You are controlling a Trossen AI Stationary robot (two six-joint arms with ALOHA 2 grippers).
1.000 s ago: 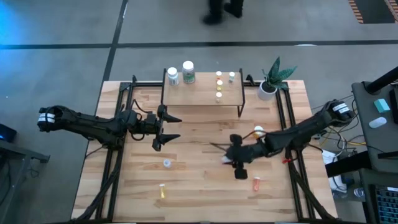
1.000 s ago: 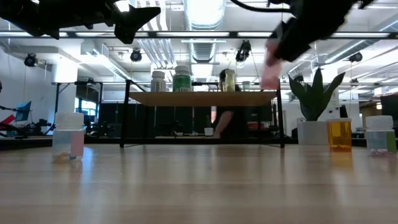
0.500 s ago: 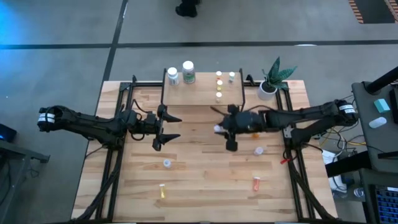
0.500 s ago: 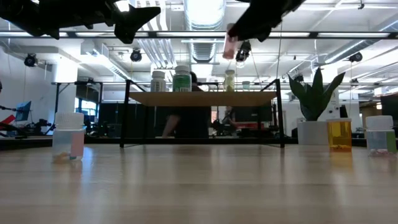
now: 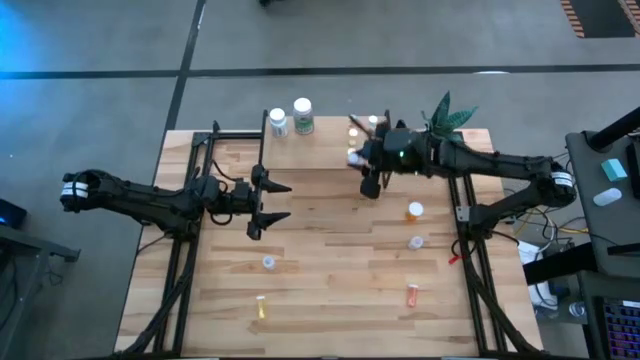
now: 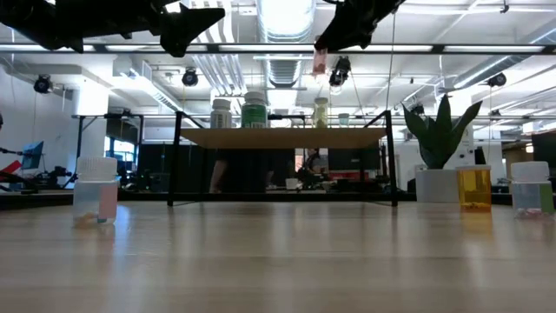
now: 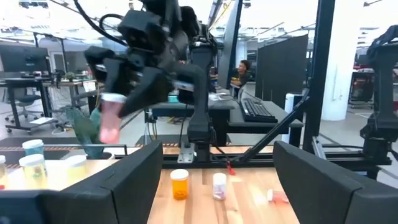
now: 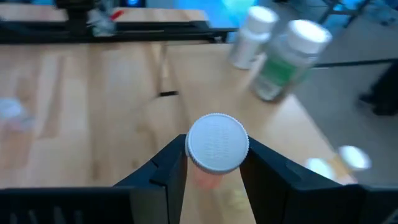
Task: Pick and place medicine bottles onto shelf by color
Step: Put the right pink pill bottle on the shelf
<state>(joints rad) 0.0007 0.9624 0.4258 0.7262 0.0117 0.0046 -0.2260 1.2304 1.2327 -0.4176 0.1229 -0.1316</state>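
— Moving from mid-surface, the right tool [image 5: 362, 160] is now hanging over the shelf [image 5: 320, 152], pinching a pinkish bottle [image 5: 354, 157].

— Low view: bottle [image 6: 319, 63] is hovering above the shelf; release looks near. Left tool [image 5: 268, 203] is waiting, spread.

Non-task stuff: potted plant [image 5: 440, 125] at the table's [image 5: 330, 260] far right corner, white pot, upright, spiky green leaves; also in low view [image 6: 437, 152]. Black frame rails [image 5: 186, 250] along both table sides. Seated person [image 7: 241, 71] at a desk with keyboard [image 7: 256, 109] in the room behind.
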